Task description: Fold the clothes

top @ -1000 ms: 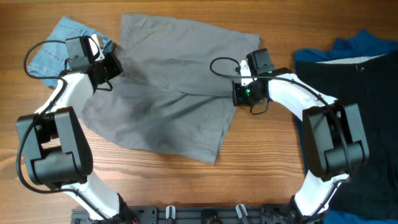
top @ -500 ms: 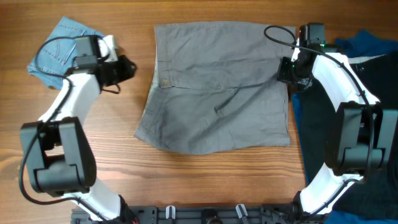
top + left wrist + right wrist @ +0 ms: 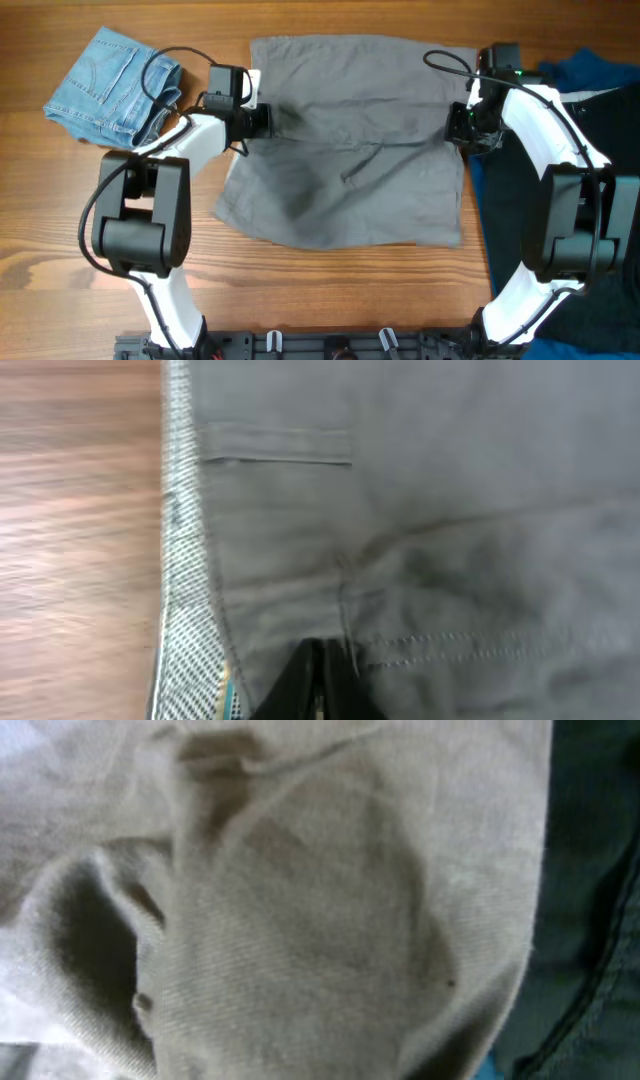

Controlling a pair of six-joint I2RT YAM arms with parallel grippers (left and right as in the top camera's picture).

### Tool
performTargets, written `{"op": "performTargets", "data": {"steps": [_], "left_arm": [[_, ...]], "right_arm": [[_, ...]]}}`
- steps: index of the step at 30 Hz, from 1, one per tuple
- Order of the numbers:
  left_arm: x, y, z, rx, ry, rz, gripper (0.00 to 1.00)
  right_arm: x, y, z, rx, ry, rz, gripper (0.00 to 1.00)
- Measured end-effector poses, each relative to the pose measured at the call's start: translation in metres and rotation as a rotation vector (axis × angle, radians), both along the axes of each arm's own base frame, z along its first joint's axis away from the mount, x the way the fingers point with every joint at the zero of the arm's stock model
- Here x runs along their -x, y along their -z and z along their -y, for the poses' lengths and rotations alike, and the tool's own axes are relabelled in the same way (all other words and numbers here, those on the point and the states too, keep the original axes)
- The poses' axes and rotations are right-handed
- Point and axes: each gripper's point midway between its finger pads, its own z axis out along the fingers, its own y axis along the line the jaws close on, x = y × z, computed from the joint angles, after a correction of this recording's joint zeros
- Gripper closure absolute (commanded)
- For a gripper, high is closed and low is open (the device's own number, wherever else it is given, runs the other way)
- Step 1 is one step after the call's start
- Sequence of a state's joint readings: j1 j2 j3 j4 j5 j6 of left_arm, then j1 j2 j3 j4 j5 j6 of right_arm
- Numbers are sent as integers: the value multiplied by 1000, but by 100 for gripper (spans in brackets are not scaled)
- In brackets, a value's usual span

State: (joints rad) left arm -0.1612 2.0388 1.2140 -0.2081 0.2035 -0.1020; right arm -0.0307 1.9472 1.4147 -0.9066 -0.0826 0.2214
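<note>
Flattening the grey shorts (image 3: 350, 170) I'd say: left gripper (image 3: 315, 660) pinched shut at the waistband (image 3: 188, 560), right gripper (image 3: 463, 123) can't tell; next, lift an edge over.

A wooden table (image 3: 330, 290) fills the overhead view out to every edge, its warm reddish-brown boards running from 9 o'clock to 3 o'clock with long, fine grain lines. Toward 7 o'clock the grain opens into broader, paler swirls, and the bare strip along 12 o'clock looks a shade darker. At 6 o'clock a black rail (image 3: 330, 348) lies along the table's near edge. The light is soft and even, leaving only faint, blurred shadows on the wood. In the left wrist view the same streaked surface takes up the 9 o'clock side.
</note>
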Motion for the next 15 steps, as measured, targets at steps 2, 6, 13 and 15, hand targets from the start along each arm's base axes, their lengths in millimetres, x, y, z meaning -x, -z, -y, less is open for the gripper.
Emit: {"op": "performTargets", "data": {"steps": [2,6,13,15], "left_arm": [[-8,0,-11,16,-91,-8,96],[-15,0,-46,52,-214,-23,96],[-9,2,-153,-17,-504,-48,88],[-8,1,-146,-4,-475,-46,81]], "right_arm": [[1,0,-1,0,-2,-2,96],[-7,-1,-13,-17,-36,32,96],[-3,0,-2,9,-9,13,27],[-7,-1,-3,5,-38,31,27]]}}
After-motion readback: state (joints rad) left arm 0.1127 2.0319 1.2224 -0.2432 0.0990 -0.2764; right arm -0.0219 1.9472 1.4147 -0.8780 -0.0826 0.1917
